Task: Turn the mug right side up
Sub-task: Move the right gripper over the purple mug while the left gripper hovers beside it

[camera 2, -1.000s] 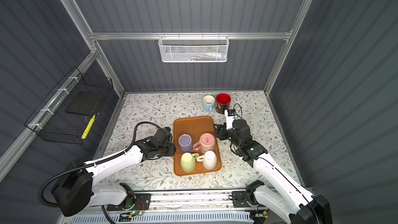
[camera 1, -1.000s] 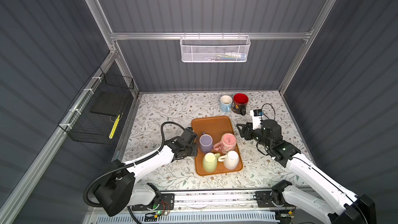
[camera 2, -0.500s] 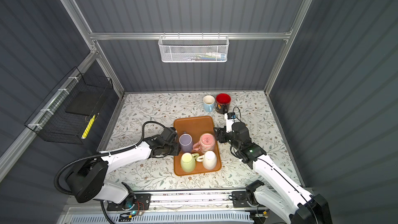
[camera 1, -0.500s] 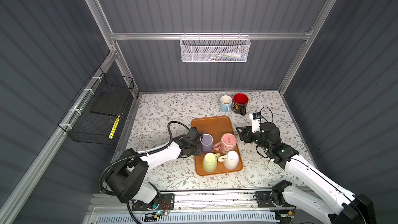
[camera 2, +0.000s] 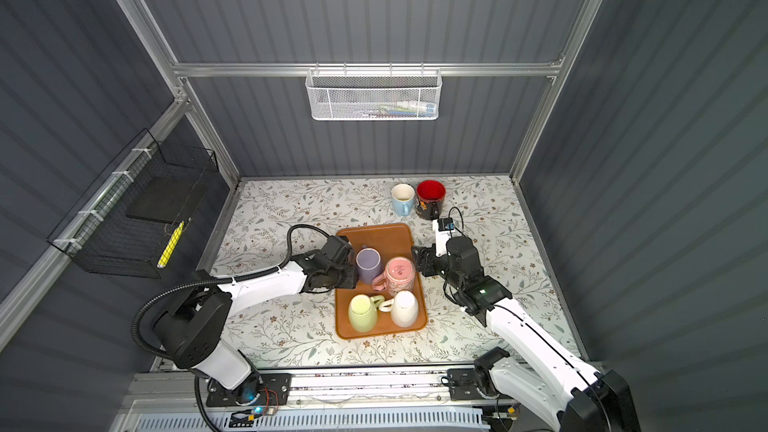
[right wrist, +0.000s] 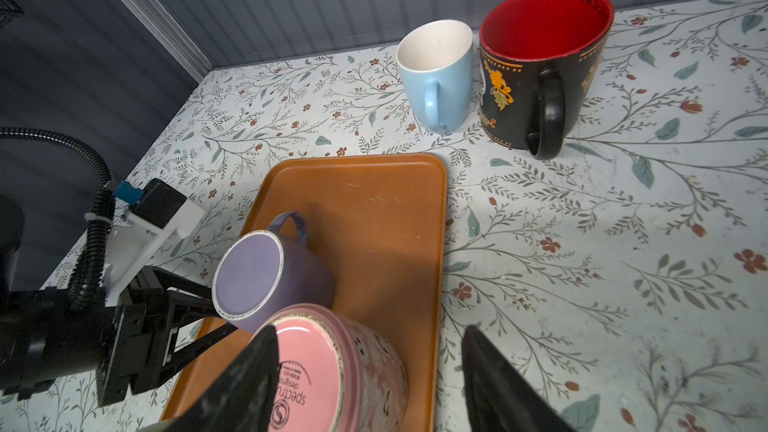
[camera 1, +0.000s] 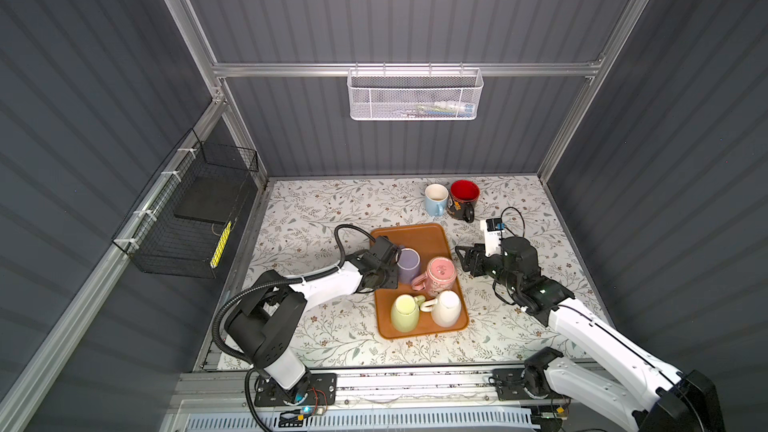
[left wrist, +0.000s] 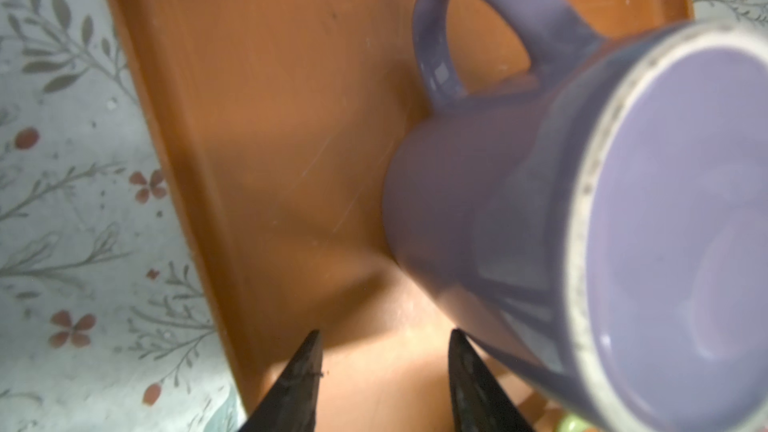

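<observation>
I had the purple ceramic mug (camera 1: 408, 264) standing base up on the orange plastic tray (camera 1: 419, 236), near the tray's left edge, with its handle toward the tray's far edge. The left gripper (left wrist: 382, 338) sat low at that left edge. Both top views hid its fingers behind the wrist. The left wrist view showed them partly spread with only bare tray between them, one finger just beside the mug's wall; I could not tell whether it touched.

The pink flowered mug (camera 1: 441, 273) was also base up, close beside the purple one toward the tray's right edge. The right wrist view showed the printed mark on its base most clearly. The right gripper (camera 1: 463, 260) hung at the tray's right edge, spread wide and holding nothing.

A pale green mug (camera 1: 405, 312) and a white mug (camera 1: 446, 308) stood along the tray's near edge, handles toward each other. By the far edge of the flowered tabletop (camera 1: 316, 218), a light blue mug (right wrist: 436, 76) and a black mug with a red inside (right wrist: 540, 76) stood upright, side by side.
</observation>
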`<state>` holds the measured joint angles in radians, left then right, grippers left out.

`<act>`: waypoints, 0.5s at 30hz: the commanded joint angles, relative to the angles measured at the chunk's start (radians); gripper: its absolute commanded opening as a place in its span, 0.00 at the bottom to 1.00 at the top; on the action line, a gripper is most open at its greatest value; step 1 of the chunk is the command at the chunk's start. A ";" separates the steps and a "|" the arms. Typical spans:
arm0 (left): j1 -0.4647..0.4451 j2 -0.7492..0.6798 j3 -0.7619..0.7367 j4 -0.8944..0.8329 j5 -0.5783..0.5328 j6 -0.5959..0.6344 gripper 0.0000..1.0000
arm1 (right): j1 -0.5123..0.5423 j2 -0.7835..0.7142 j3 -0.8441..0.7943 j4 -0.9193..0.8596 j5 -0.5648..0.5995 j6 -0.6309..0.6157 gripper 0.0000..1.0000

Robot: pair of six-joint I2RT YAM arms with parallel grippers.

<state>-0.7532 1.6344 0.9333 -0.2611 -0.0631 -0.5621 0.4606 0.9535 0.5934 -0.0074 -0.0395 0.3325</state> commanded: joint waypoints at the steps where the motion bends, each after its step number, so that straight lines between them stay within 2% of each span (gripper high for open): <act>1: -0.005 0.027 0.054 -0.009 -0.026 0.023 0.51 | -0.002 -0.004 -0.007 0.012 -0.004 -0.009 0.70; 15: -0.004 0.096 0.177 -0.046 -0.063 0.068 0.57 | -0.001 0.021 0.030 -0.023 -0.033 -0.010 0.70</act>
<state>-0.7532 1.7290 1.0782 -0.2714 -0.1078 -0.5224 0.4606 0.9676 0.5938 -0.0143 -0.0574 0.3321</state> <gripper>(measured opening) 0.568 0.697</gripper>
